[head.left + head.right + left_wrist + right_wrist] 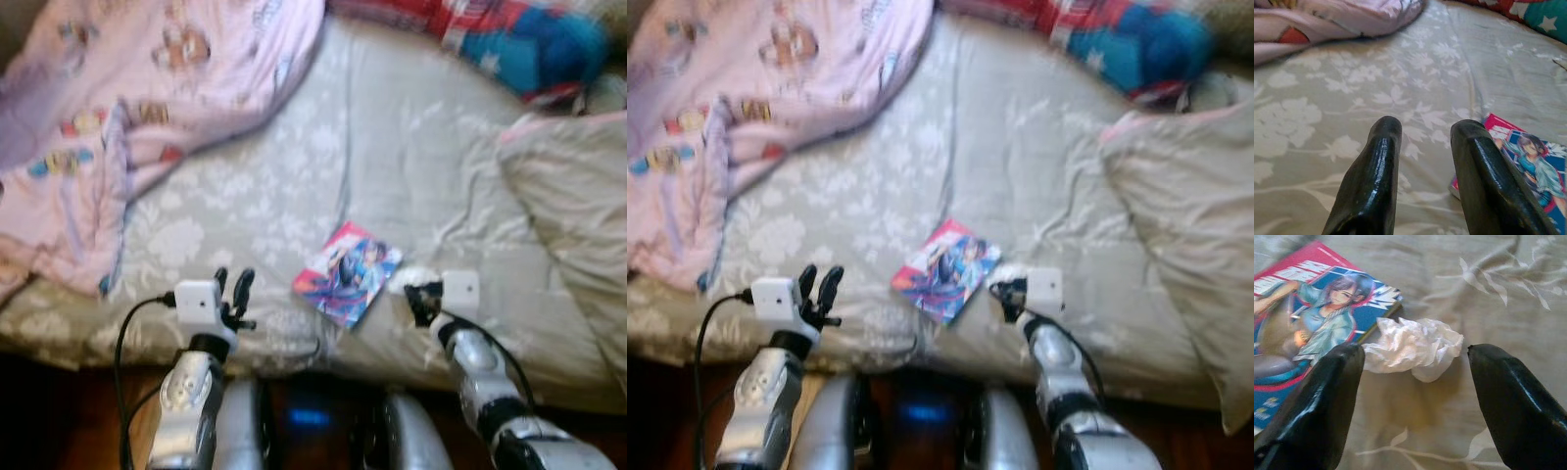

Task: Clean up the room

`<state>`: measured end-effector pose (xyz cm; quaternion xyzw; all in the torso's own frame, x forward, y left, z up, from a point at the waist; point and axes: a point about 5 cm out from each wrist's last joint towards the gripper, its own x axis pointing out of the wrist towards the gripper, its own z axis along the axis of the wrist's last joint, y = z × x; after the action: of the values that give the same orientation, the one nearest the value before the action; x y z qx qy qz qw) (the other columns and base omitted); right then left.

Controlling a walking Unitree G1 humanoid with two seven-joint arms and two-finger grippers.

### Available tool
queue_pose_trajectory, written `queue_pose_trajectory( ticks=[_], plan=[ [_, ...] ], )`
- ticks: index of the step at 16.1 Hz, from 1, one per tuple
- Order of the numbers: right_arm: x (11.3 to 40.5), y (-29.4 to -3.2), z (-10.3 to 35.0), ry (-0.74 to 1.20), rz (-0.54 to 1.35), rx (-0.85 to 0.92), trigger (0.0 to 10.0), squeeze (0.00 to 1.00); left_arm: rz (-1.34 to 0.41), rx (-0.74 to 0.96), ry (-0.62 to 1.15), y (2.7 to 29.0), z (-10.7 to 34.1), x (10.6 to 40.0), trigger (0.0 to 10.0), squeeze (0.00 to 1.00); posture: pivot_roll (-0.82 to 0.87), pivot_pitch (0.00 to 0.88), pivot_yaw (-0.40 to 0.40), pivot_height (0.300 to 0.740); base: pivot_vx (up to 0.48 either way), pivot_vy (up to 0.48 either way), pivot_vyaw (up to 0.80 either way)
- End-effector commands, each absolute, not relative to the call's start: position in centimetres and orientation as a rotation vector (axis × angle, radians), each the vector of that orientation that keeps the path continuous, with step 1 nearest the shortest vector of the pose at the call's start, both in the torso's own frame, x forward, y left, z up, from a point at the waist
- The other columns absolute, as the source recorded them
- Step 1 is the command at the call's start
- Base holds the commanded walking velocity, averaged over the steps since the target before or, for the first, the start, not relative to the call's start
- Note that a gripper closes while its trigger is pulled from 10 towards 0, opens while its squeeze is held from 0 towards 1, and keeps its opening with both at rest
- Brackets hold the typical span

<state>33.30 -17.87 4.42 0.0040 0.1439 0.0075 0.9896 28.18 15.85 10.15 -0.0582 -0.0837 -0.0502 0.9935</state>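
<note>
My right fingers (1413, 396) spread wide around a crumpled tissue (1413, 348) just beside the comic book (347, 271); left fingers (1425, 166) released, near it

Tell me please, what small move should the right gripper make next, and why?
Probably close the jaws. In the right wrist view the crumpled tissue lies on the bedsheet between the open right gripper fingers, beside the comic book corner. Closing now should catch the tissue alone. The left gripper waits open nearby.
</note>
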Motion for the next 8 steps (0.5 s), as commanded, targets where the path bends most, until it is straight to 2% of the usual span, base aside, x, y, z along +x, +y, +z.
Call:
queue_pose_trajectory(
  ticks=[1, 6, 7, 8],
  plan=[
    [32.8, -18.0, 3.6, 0.330, -0.002, 0.023, 10.0, 1.00, -0.089, -0.128, -0.150, 15.8, 10.4, 27.6, 10.0, 0.00, 0.21, 0.460, -0.039, 0.641, 0.000, 0.000, 0.00],
    [34.5, -17.9, 5.6, 0.310, 0.004, 0.016, 10.0, 1.00, -0.099, -0.141, -0.199, 15.2, 13.0, 27.5, 10.0, 0.00, 0.25, 0.511, -0.042, 0.641, 0.000, 0.000, 0.00],
    [35.0, -17.9, 6.2, 0.305, 0.007, 0.001, 10.0, 0.00, -0.082, -0.148, -0.214, 15.3, 13.6, 27.3, 10.0, 0.00, 0.26, 0.516, -0.060, 0.641, 0.000, 0.000, 0.00],
    [35.2, -18.0, 6.5, 0.300, 0.007, 0.006, 10.0, 0.00, -0.075, -0.154, -0.221, 15.3, 13.8, 27.1, 10.0, 0.00, 0.26, 0.520, -0.066, 0.641, 0.000, 0.000, 0.00]
  ],
)
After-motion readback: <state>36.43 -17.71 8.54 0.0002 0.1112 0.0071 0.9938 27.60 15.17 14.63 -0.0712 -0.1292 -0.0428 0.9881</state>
